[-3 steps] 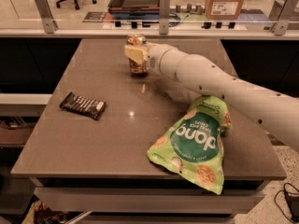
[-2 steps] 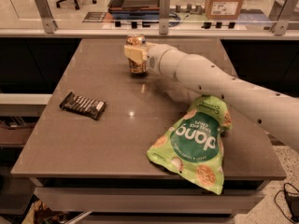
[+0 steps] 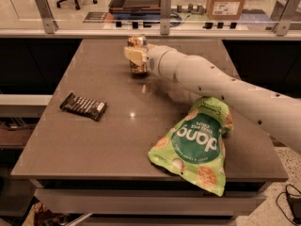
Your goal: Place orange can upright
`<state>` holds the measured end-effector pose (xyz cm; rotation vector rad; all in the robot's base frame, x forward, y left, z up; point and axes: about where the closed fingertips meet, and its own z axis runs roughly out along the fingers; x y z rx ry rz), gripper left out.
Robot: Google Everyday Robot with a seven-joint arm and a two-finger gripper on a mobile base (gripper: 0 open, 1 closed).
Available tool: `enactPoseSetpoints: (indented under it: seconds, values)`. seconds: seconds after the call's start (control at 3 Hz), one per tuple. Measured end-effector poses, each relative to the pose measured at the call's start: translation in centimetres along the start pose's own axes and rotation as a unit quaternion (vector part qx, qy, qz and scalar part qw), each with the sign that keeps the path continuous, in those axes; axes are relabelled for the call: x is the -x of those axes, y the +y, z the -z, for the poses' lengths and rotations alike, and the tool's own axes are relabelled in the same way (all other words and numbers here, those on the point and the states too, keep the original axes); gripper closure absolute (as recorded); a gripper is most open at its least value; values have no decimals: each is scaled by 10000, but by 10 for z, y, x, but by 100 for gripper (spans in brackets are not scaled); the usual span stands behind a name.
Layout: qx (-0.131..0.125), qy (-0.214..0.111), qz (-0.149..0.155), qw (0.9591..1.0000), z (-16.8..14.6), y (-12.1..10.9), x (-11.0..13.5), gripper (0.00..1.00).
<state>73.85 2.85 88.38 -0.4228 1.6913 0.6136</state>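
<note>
Fingers (image 3: 133, 54): one cream pad sits across the front of the orange can (image 3: 137, 43), the other is hidden behind it. They are opening wide around the can's middle, so you are releasing it. The gripper (image 3: 138, 56) is at the far middle of the table (image 3: 94, 140), near the back edge.

Change over the last second: the fingers have opened. Gripper, can and arm (image 3: 211, 81) are all in the same spot as before. Likely meaning: the placing motion is over and you are letting go at the set-down.

Can vs fingers: it is between them, upright, silver top poking above the pad, lower body showing below it. The base seems to touch the table or sit just above it; I can't tell which.

Judgement: the task is nearly done. What's left is to back off straight, without dragging a pad along the can wall, as a thin upright can tips easily.

Further out, the dark candy bar wrapper (image 3: 83, 106) lies flat on the left, well apart. The green chip bag (image 3: 195, 142) lies front right under the arm, also well apart from the can.
</note>
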Motion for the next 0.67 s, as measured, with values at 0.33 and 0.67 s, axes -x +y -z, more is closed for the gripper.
enactPoseSetpoints:
  seconds: [0.33,0.67]
  values:
    - [15,1,1,10000,-1,2,0,0]
    - [15,1,1,10000,-1,2,0,0]
